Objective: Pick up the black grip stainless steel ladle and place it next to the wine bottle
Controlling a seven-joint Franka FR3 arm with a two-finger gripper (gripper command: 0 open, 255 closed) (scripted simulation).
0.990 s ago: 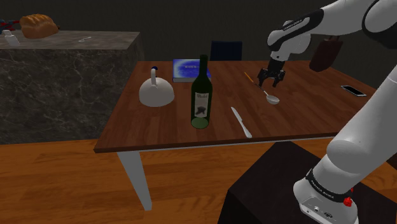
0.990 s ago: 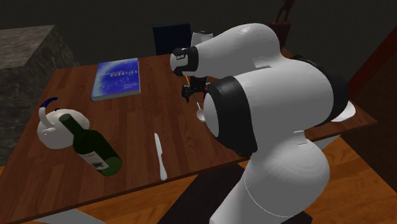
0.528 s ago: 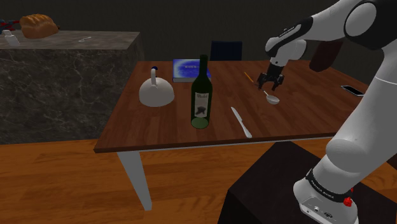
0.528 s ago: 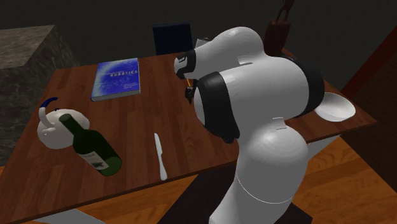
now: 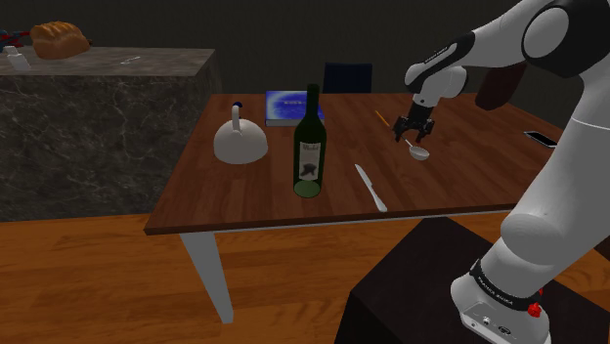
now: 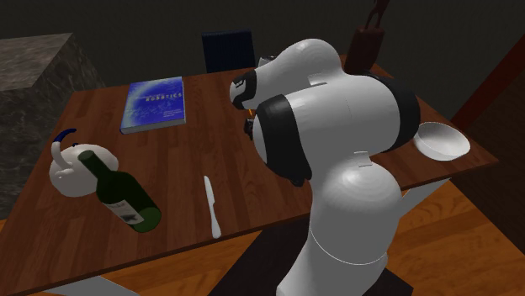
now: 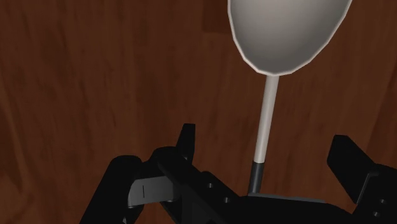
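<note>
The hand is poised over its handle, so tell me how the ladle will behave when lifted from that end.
The ladle looks stiff: its thin stem runs straight. It is probably bowl-heavy, since the wide bowl sits far from the dark grip at the hand, so it may droop. The narrow grip could twist in a pinch.

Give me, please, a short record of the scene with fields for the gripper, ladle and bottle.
ladle: flat on the table, handle between the fingers, untouched
gripper: open, low over the handle
wine bottle: upright, to the shoulder view's left of the ladle
knife: flat on the table, apart from both
stage: ladle not yet grasped
</note>
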